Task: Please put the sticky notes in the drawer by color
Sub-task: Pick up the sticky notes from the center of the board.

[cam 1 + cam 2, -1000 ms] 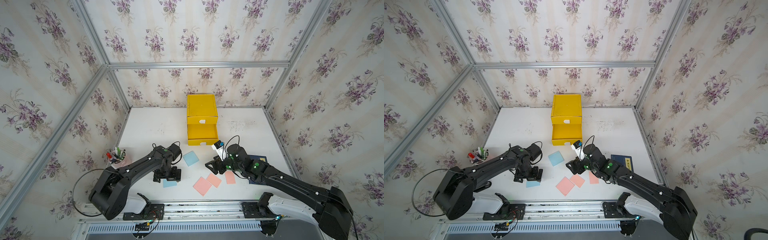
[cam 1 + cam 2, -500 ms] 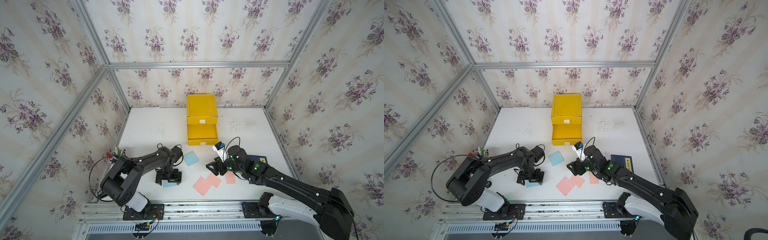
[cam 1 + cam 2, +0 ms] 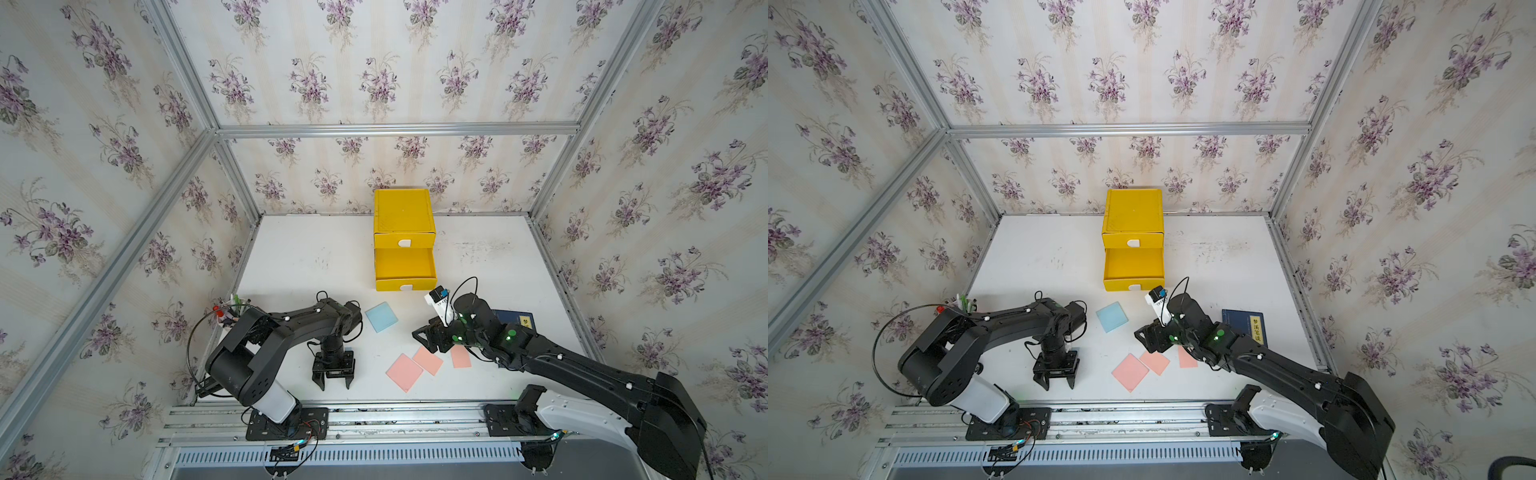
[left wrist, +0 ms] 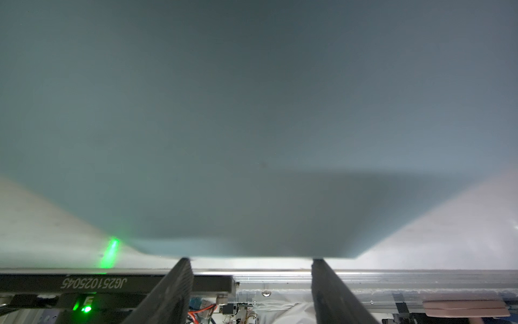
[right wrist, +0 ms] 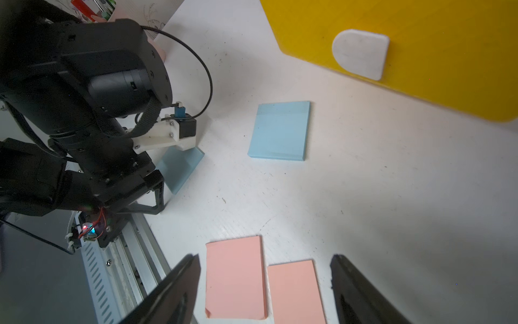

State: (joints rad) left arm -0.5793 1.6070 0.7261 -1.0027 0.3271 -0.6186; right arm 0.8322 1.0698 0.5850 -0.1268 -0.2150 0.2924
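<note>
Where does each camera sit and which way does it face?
Both top views: high above the base rail, looking down at table, drawer; left arm and right arm show.
Left wrist: on the left arm, looking past the left gripper at a light blue note filling the picture; fingers show.
Right wrist: on the right arm, looking past the right gripper at pink notes, another blue note, the drawer; fingers, left arm show.
Shared: both wrist views show the light blue note.
</note>
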